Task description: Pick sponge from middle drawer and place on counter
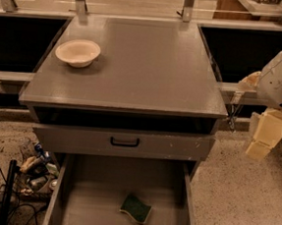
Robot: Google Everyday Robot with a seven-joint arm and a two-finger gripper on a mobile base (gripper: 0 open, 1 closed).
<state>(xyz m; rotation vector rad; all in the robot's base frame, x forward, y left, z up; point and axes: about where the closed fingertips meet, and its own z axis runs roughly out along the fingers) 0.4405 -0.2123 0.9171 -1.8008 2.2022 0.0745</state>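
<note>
**A:** What sits nearest, at the bottom of the frame?

**B:** The middle drawer (94, 199), standing open. The sponge (136, 208) lies flat on its grey floor, green side up. It is a little right of centre and apart from both side walls.

**A:** And just above that?

**B:** A shut drawer front (79, 139) with a black handle (124, 141). At lower left, beside the cabinet, there is a tangle of cables and clutter (34, 172) on the ground.

**A:** Where is the gripper?

**B:** The gripper (263, 140) hangs at the right edge of the frame, off the cabinet's right side. It is higher than the drawer and well apart from the sponge. I cannot tell whether it is open or closed. It has no hold of the sponge.

**A:** Further back?

**B:** The counter (149, 71) fills the middle of the frame. A cream bowl (77, 52) rests on it toward the upper left, and black bays (18, 44) flank it.

**A:** Which step is this, then?

**B:** I judge it to be the approach before the pick, since nothing is grasped or placed yet. The next move calls for coming in leftward and down over the open drawer. It has to clear the drawer front above and the right wall. The sponge is low and flat, so the grasp must line up across it and reach nearly to the drawer floor.
</note>
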